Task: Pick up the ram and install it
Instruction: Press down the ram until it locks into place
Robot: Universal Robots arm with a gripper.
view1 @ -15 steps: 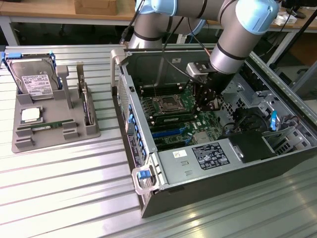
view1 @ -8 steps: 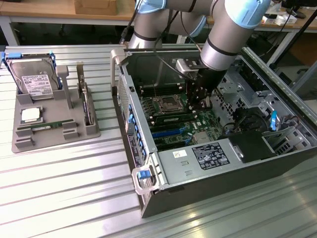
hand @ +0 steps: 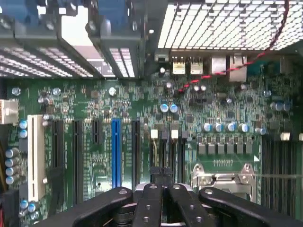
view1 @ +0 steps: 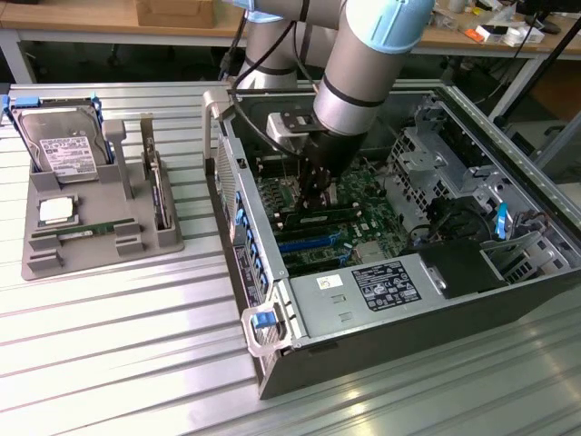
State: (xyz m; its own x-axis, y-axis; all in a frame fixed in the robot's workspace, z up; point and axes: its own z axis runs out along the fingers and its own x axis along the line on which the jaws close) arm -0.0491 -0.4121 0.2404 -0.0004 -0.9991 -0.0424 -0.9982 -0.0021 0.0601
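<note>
Ext view, L to R. Left of frame: grey parts tray (view1: 100, 232) on the slatted table (view1: 136, 336), w/ hard drive (view1: 62, 145) at its upper end and square silver CPU (view1: 56, 211) below it. A ram (view1: 86, 232) stick lies flat in the tray slot just below the CPU, untouched, well apart from the arm.

Center: open PC case (view1: 408, 300), motherboard (view1: 318, 218) exposed. Gripper (view1: 316, 202) is down inside the case over the board, right by the long slots; a dark green stick looks seated in a slot (view1: 320, 221) just under the tips, can't confirm it's locked in.

Wrist view: fingers (hand: 150, 203) pressed together, nothing visibly pinched between them; blue slot (hand: 116, 151) and black slots ahead on the board.

Progress, my read: install step looks about done or at the press-down stage, w/ one stick left in the tray. Right of frame: drive cage (view1: 436, 150) and PSU (view1: 381, 286), not involved.
</note>
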